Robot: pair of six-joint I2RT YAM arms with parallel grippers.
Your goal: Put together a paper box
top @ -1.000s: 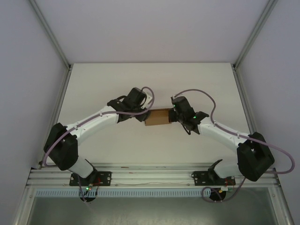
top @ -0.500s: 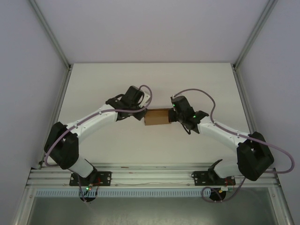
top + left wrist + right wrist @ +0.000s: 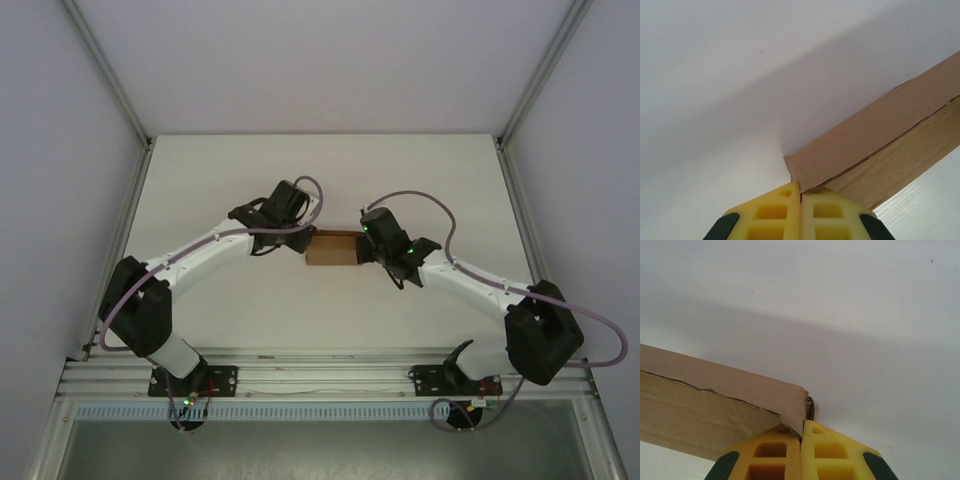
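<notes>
The paper box (image 3: 333, 250) is near the middle of the table (image 3: 420, 180), with its long side running from 9 o'clock to 3 o'clock in the top view. It is looking like a small brown box with its walls already up. A thin seam is running along its side. I cannot tell if it is resting on the table or hanging just over it.

The left claw (image 3: 800, 196) is biting the box at its 9 o'clock end. Its yellow fingers (image 3: 772, 212) are squeezing tight on a thin corner of the card. The right claw (image 3: 801, 436) is doing the same at the 3 o'clock end, clenching on the edge there.

I think the two claws are holding both ends so the box is not sliding or twisting while it is being shaped. Pinching only the thin edges is leaving the big sides free to fold. The seam is looking a little open, so the box is probably needing more pressing. Pulling too hard could tear the card.
</notes>
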